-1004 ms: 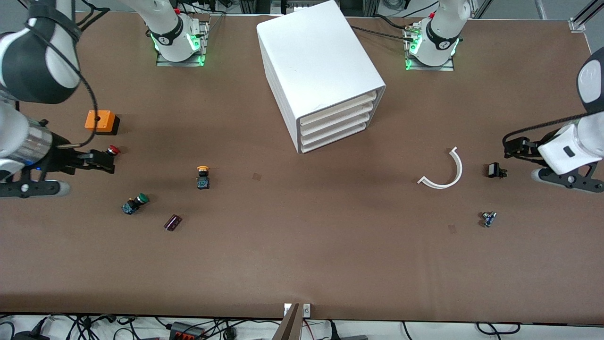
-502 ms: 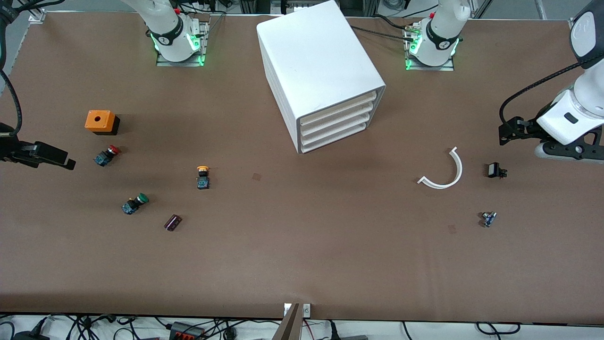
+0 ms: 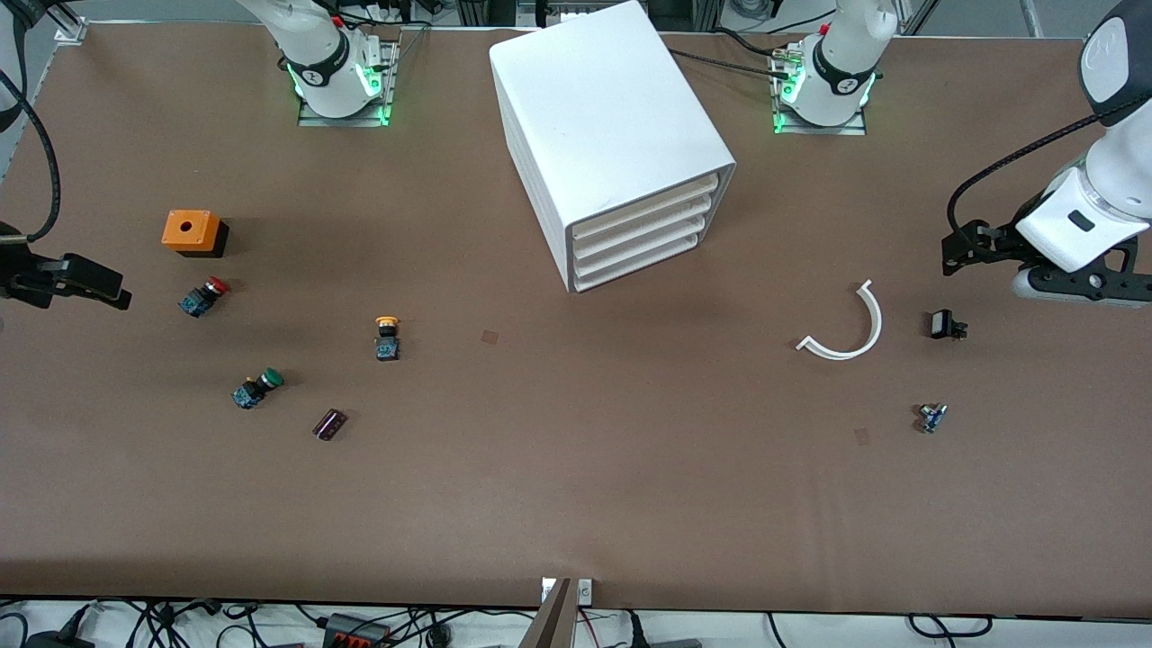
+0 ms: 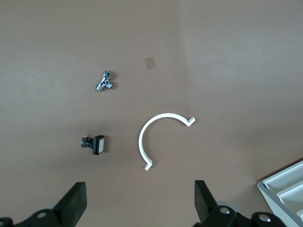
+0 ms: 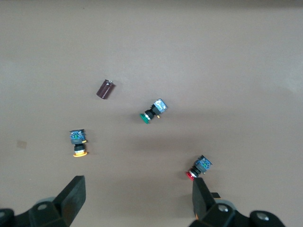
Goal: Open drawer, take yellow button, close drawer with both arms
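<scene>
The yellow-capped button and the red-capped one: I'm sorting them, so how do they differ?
The yellow-capped button has an orange-yellow cap; the red-capped button has a red one. The yellow-capped button lies nearer the cabinet; the red-capped button lies beside the orange box. Both have dark bodies and lie tipped over.

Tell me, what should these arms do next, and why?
Probably the left gripper, open and empty over the table's end, should move to the drawer. It is shut, and the button lies out on the table. The right gripper, also open, hangs near the red-capped switch.
</scene>
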Controlling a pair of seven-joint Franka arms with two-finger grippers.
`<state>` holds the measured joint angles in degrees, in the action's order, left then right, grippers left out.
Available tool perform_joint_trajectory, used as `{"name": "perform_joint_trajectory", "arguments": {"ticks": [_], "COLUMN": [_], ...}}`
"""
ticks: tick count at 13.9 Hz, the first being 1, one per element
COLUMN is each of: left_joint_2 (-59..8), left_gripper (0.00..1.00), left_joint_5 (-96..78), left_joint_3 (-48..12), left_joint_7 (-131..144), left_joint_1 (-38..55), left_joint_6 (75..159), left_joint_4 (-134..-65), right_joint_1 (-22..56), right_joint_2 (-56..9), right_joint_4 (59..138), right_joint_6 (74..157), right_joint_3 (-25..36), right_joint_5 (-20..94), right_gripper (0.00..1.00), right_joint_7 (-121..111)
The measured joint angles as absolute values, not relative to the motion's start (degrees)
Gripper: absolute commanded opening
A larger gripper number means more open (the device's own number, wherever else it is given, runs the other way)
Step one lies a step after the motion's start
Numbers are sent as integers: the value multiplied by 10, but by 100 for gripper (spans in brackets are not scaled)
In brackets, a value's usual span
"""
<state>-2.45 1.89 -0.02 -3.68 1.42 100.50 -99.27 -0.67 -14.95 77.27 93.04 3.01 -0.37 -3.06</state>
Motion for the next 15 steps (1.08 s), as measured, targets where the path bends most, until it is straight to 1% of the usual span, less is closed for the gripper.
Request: {"name": "perform_joint_trajectory", "arguments": {"ticks": [3,6,11,15], "left_joint_2": [-24,-22,-21,-21], "left_gripper": [100,100,100,100], "left_joint_5": [19,19,19,19], "left_joint_3": [-2,-3,-7,-7], "left_joint_7": [-37,-36,-33,-32], "left_joint_1": [18,19,19,19], "left_joint_6": [1002,1002,997,996], "left_joint_4": [-993,-993,-993,-993], "right_joint_1": [-7,-7,-7,-7], "right_joint_2": [-140,-115,-65,-47], "right_joint_4": [788,828,907,927], "right_joint_6": [924,926,971,960], "right_joint_3": [29,29,28,27], "right_joint_5": [-11,-11,-11,-11], "right_gripper": [100,100,100,100], "right_joint_7": [-24,-23,-23,-23]}}
